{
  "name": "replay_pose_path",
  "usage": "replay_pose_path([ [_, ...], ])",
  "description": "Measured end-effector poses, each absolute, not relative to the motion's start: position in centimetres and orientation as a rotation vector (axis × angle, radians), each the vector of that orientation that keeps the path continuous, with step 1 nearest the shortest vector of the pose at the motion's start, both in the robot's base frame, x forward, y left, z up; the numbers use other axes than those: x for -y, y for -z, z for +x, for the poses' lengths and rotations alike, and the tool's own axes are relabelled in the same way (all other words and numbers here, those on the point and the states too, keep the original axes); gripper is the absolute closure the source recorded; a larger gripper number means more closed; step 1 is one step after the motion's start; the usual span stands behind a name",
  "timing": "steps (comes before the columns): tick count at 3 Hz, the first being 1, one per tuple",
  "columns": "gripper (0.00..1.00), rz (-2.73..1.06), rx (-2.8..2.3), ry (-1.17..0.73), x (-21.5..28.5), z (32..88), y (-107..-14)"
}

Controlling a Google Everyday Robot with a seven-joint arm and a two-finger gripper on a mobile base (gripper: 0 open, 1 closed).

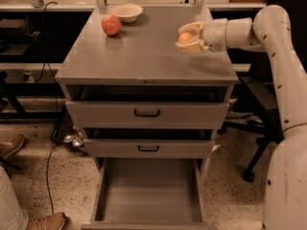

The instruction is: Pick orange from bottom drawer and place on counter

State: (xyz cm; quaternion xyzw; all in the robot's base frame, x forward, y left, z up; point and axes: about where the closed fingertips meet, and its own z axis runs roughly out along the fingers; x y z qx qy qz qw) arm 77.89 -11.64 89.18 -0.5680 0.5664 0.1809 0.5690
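The gripper, clamped on the orange, hangs low over the counter toward its 2 o'clock side. A reddish fruit and a bowl sit at 11 o'clock. The bottom drawer stands open.

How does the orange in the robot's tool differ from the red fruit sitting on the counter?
The orange is smaller and light orange; the red fruit is larger and reddish-pink. The orange is gripped in the tool at the right side of the counter, while the red fruit rests free on the counter's back left, beside a bowl. Both are round, smooth fruits.
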Motion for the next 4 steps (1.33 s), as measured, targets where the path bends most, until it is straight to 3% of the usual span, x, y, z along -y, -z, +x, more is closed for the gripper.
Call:
replay_pose_path([
  [2,0.97,-1.331,-1.416,-0.448,11.7,79.7,-85.7],
  [4,0.51,-1.345,-1.43,-0.453,11.7,80.0,-85.0],
])
